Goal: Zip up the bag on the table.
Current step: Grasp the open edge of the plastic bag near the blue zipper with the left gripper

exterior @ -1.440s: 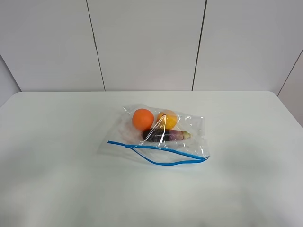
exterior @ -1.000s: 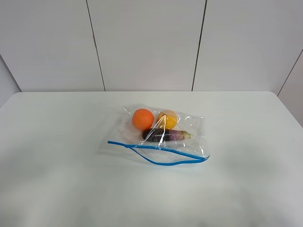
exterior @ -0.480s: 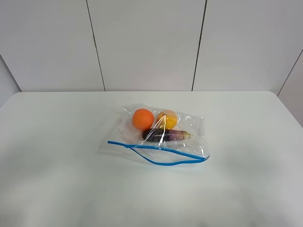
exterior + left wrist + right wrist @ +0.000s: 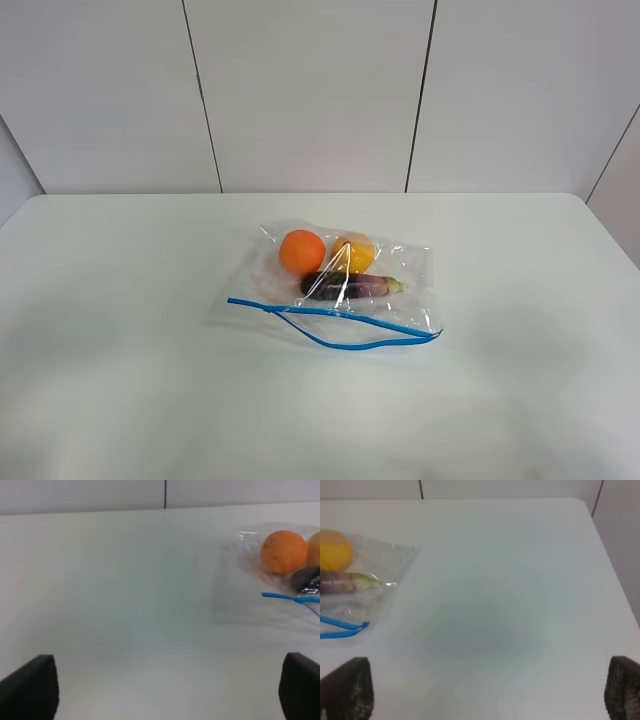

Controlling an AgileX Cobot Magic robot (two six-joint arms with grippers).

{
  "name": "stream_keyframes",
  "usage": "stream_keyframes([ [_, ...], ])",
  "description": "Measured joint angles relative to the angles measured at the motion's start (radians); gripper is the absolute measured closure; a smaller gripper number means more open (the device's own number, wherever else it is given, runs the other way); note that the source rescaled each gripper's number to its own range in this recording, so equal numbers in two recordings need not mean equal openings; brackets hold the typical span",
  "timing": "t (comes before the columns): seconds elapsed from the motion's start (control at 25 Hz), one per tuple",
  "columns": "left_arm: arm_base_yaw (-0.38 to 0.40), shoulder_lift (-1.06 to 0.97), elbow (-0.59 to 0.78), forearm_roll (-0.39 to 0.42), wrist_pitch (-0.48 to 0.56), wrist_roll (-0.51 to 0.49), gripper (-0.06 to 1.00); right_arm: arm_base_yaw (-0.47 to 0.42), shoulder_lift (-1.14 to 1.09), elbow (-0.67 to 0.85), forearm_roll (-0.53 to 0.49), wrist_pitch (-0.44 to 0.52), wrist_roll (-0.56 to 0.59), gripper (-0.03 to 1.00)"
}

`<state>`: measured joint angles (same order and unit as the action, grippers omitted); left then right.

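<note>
1. Surface [image 4: 120, 300]: plain white top with rounded far corners. It fills the lower half of the high view and is far wider than anything lying on it.
2. Wall [image 4: 310, 90]: white panels with dark vertical seams, standing behind the far edge of the surface.
3. Bag [image 4: 405, 295]: clear, crinkly plastic lying flat near the middle of the surface, slightly right of centre in the high view. Its mouth faces the near edge.
4. Left end effector [image 4: 164, 687]: two dark fingertips [image 4: 30, 687] show at the edges of its wrist view. The jaws stand wide apart over bare surface, well apart from the bag. The orange end of the bag and one end of the blue strip show in that view.
5. Right end effector [image 4: 484, 689]: same posture, with the jaws wide apart over bare surface and well apart from the bag. The other end of the bag shows in its wrist view. Neither end effector appears in the high view.
6. Zipper strip [image 4: 330, 312]: thin and blue, along the near edge of the bag. Its two strands meet at the left part and at the right end. Between those points they part, and the near strand bows toward the camera.
7. Eggplant [image 4: 350, 285]: dark purple, lying lengthwise inside the bag, just behind the strip.
8. Orange [image 4: 302, 251]: round, inside the bag at its far left.
9. Yellow fruit [image 4: 355, 252]: inside the bag, just right of the orange and behind the eggplant.
</note>
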<state>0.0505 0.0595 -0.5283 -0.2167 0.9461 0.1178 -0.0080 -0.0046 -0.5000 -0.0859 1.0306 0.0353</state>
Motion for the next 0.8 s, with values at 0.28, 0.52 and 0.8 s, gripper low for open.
stream_keyframes([
  [0.28,0.000,0.346,-0.080,-0.092,-0.071,0.039,-0.06,0.000,0.000,0.000,0.000,0.000,0.000,-0.03],
  [0.52,0.000,0.724,-0.182,-0.205,-0.114,0.117,-0.06,0.000,0.000,0.000,0.000,0.000,0.000,-0.03],
  [0.8,0.000,1.156,-0.344,-0.449,-0.111,0.304,-0.06,0.000,0.000,0.000,0.000,0.000,0.000,-0.03],
])
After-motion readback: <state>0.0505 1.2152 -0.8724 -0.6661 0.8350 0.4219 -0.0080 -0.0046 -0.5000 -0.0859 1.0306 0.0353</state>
